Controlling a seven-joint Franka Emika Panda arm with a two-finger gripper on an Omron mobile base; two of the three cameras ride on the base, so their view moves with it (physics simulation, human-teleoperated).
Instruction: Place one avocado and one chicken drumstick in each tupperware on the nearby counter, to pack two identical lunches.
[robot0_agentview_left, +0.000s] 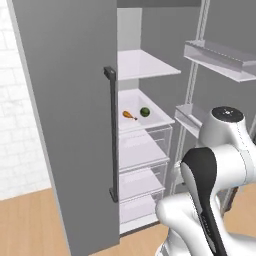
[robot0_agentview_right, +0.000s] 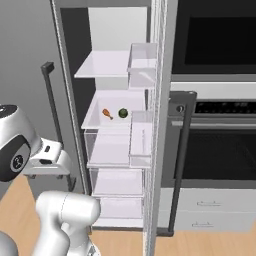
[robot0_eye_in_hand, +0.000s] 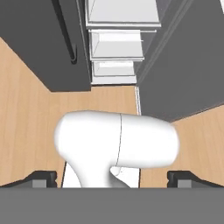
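A dark-green avocado (robot0_agentview_left: 145, 112) (robot0_agentview_right: 123, 113) and an orange-brown chicken drumstick (robot0_agentview_left: 129, 115) (robot0_agentview_right: 107, 113) lie side by side on a white middle shelf (robot0_agentview_left: 156, 118) (robot0_agentview_right: 95, 120) inside the open fridge, the drumstick to the left. My gripper (robot0_eye_in_hand: 113, 179) is open with nothing between its fingertips (robot0_eye_in_hand: 43, 178). It hangs low in front of the fridge, pointing down at the wooden floor, far from both foods. The tupperware and the counter are out of view.
The fridge's left door (robot0_agentview_left: 70, 125) stands closed with a long dark handle (robot0_agentview_left: 112, 135). The right door (robot0_agentview_right: 160, 125) carries clear bins (robot0_agentview_left: 220, 57). Clear drawers (robot0_agentview_right: 117, 182) sit below the food shelf. A built-in oven (robot0_agentview_right: 220, 150) stands right of the fridge.
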